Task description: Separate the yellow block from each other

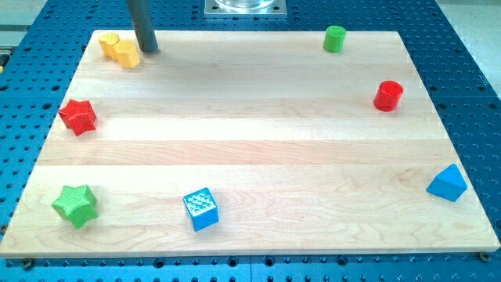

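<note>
Two yellow blocks lie touching at the board's top left corner: one rounded yellow block (109,43) nearer the edge and one angular yellow block (127,54) just to its lower right. My tip (150,50) rests on the board just to the right of the angular yellow block, close beside it, with the dark rod rising out of the view's top.
A red star (78,116) and a green star (75,205) sit along the left edge. A blue cube (201,209) is at the bottom. A green cylinder (335,38), a red cylinder (388,95) and a blue pyramid (447,183) are on the right. The wooden board (250,141) lies on a blue perforated table.
</note>
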`<state>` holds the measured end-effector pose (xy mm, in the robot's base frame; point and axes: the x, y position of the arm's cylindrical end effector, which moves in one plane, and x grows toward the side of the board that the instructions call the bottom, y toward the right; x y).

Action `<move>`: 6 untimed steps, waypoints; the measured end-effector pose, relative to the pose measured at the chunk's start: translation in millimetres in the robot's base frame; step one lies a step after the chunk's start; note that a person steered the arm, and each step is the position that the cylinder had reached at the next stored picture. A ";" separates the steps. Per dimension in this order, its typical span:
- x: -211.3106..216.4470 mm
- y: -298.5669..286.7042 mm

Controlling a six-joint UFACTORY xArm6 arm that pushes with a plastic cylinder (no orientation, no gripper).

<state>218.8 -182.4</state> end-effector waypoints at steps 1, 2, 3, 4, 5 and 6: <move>-27.4 -29.0; -5.2 -54.7; 24.8 -52.6; 61.2 -30.0; 113.1 -28.8; 103.1 -21.8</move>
